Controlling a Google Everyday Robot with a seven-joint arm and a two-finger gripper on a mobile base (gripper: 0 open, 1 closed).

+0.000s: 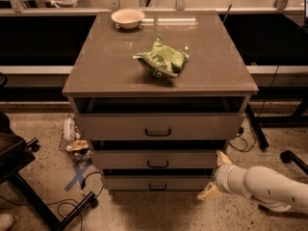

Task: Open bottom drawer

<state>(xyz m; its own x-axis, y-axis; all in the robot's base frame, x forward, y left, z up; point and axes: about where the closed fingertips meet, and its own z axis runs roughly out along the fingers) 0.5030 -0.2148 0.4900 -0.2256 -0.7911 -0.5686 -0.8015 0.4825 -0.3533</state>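
Tool [214, 176] spread beside bottom drawer [156, 182], three drawers [158, 159]

I'm looking into what reads as a robotics lab or test bay rather than a home. A lone drawer unit [159, 126] stands on a speckled hard floor [38, 177]. A blue tape cross [77, 176] is stuck to the floor beside it, and loose cables [72, 205] trail nearby. Its bench top [106, 76] carries a bowl [127, 18] and a crumpled green bag [161, 61]. My pincer [215, 175] hangs low, just right of the bottom drawer [156, 183], fingers spread.
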